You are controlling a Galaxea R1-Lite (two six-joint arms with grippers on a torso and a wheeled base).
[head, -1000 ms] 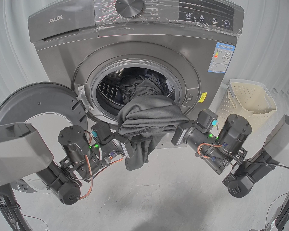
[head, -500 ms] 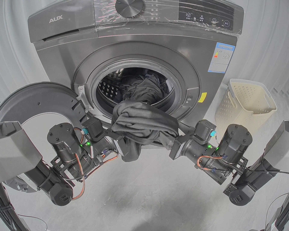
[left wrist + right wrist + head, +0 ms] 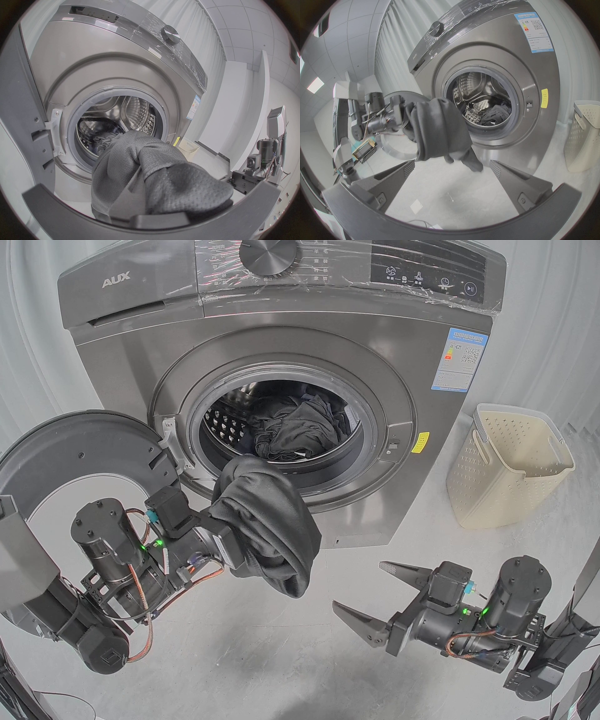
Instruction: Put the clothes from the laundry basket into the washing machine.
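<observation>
Head view is checked. Where is the dark cloth (image 3: 269, 521) found?
— Draped over the left gripper (image 3: 228, 547), just near the drum (image 3: 228, 418) of the washing machine (image 3: 137, 359). Its jaws grip the cloth.
— And the right gripper (image 3: 359, 585)?
— Held low on the right, jaws wide apart, nothing between. The drum is set farther and higher than the cloth; the left gripper is nearer.

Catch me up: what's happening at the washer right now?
The left end effector carries a dark grey garment, bunched over it just outside the open port of the washing machine, just pulled out. The right end effector hangs open and empty, low to the side. The drum still holds dark clothes; the laundry basket stands beside the machine.
</observation>
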